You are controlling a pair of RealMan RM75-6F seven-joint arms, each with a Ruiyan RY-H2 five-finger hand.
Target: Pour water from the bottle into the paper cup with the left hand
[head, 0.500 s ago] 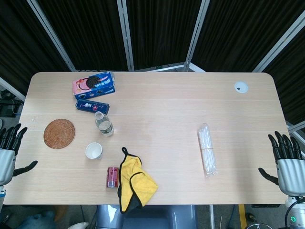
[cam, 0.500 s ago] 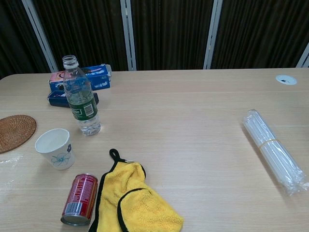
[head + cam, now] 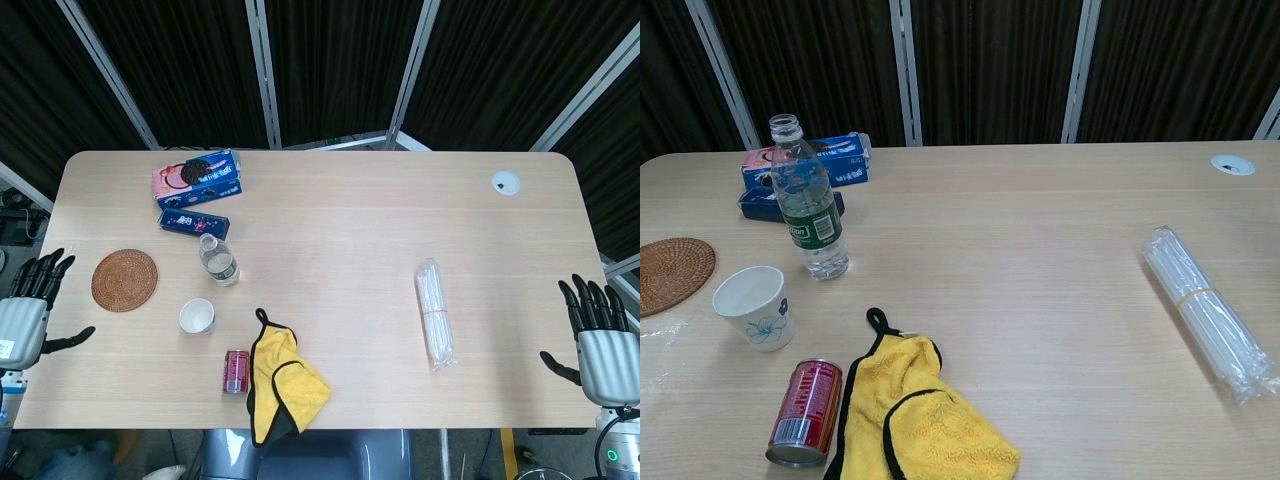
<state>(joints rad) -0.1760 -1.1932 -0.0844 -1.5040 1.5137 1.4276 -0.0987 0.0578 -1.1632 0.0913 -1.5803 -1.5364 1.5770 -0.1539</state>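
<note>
The bottle (image 3: 808,199) stands upright and uncapped on the desk (image 3: 340,220), with the paper cup (image 3: 754,307) just in front of it, upright. The left robot hand (image 3: 28,312) hovers at the desk's left edge, fingers spread and holding nothing, well apart from both. The right robot hand (image 3: 597,342) hangs at the right edge, likewise spread and empty.

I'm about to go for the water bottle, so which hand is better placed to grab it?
The left hand. It hovers open at the table's left edge, on the same side as the bottle and paper cup. The right hand sits open at the far right edge, across the whole table.
</note>
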